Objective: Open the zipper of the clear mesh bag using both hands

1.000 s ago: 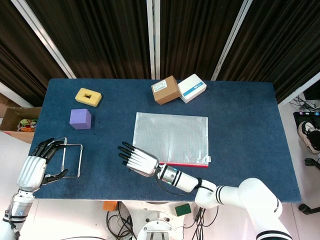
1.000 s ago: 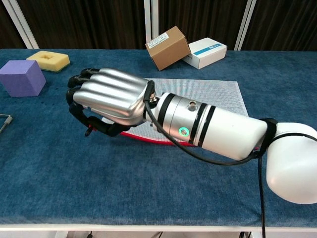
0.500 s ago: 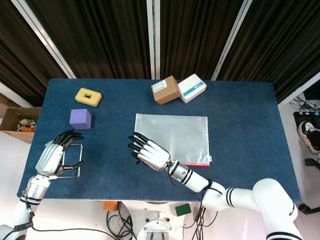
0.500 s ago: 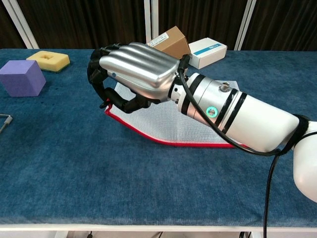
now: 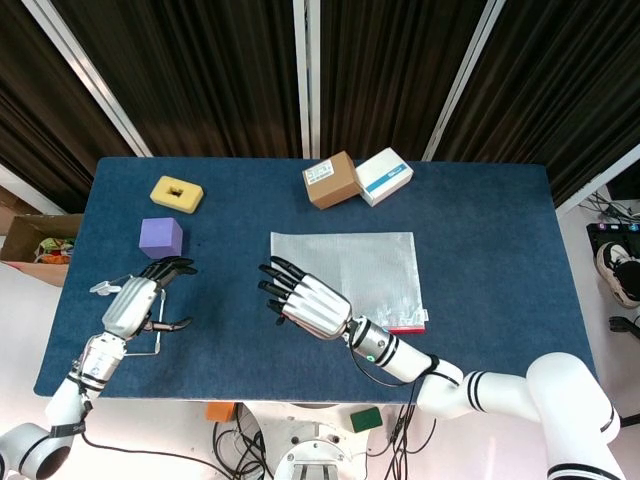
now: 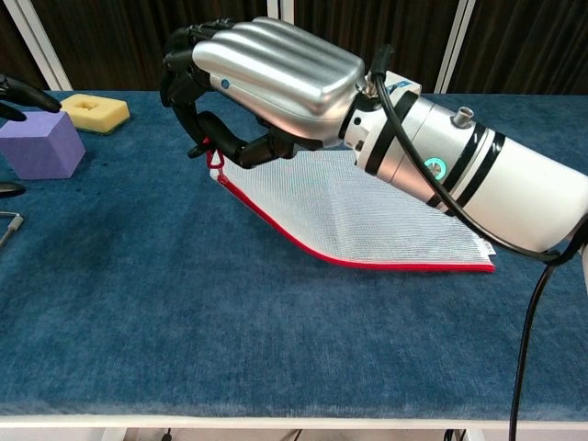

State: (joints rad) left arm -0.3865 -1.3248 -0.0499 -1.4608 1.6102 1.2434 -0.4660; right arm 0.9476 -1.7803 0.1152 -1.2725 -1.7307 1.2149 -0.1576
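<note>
The clear mesh bag point(image 5: 365, 262) lies mid-table, its red zipper edge point(image 6: 303, 246) along the near side. My right hand point(image 5: 308, 303) is at the bag's near left corner. In the chest view the right hand point(image 6: 266, 78) pinches the red zipper pull point(image 6: 214, 159) between thumb and a finger and holds that corner up off the cloth. My left hand point(image 5: 142, 301) hovers to the left of the bag with fingers spread and nothing in it. Only its dark fingertips point(image 6: 20, 97) show at the chest view's left edge.
A purple cube point(image 5: 161, 237) and a yellow sponge block point(image 5: 176, 192) sit at the back left. A brown box point(image 5: 331, 180) and a white box point(image 5: 384, 176) stand behind the bag. A wire frame point(image 5: 152, 349) lies under my left hand. The table is covered in blue cloth point(image 5: 500, 250).
My right hand has risen and moved away from the front edge, lifting the bag's near left corner by the pull. My left hand has moved right, towards the bag.
</note>
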